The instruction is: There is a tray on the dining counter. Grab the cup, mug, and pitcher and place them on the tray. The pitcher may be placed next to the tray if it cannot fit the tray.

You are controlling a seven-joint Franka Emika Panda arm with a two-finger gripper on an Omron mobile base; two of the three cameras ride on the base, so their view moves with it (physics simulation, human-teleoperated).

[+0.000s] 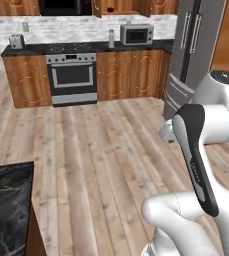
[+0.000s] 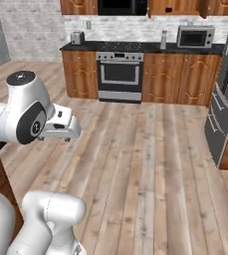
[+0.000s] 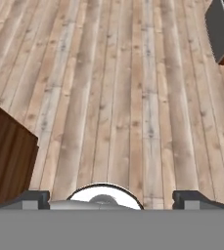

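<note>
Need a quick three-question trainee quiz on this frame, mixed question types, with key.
1. True or false: the gripper is holding a cup.
2. What lies under the gripper in the hand view? A) wood floor B) tray C) sink
3. Fill in: in the left base view, the black marble dining counter sits in the lower ____ corner.

Key: 1 false, its jaws are open and hold nothing. 2 A. 3 left.
</note>
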